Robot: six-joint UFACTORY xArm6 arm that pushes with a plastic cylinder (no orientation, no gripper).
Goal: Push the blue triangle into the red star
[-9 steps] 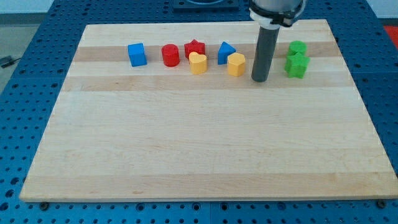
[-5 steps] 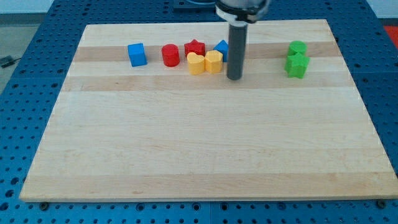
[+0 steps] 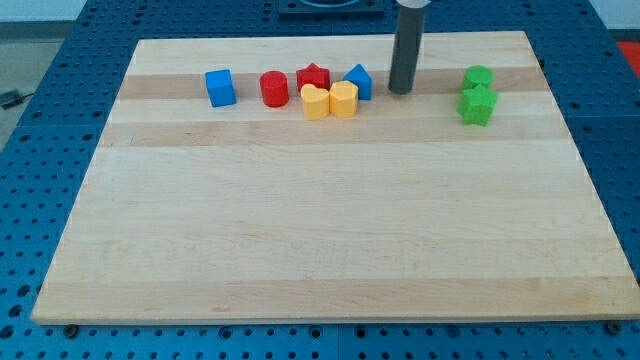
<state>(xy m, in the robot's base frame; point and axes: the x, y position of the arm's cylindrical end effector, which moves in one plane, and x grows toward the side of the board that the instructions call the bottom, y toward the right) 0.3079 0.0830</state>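
My tip [image 3: 401, 91]: a bare rod end, nothing held, down on the board [image 3: 300, 220] just off the blue triangle [image 3: 359, 82] toward the view's right, small gap between. Blue triangle: peaked wedge, upright, near the view's top, close beside the red star [image 3: 314, 77] on its right; touching or apart, cannot tell. Two yellow blocks [image 3: 330, 100] side by side just below both.

Blocks on pale wood-grain board [image 3: 300, 220]: blue cube [image 3: 220, 87], red cylinder [image 3: 274, 89], red star [image 3: 313, 76], blue triangle [image 3: 359, 80], two yellow [image 3: 330, 101], two green [image 3: 478, 95]; dark grey rod [image 3: 404, 50].
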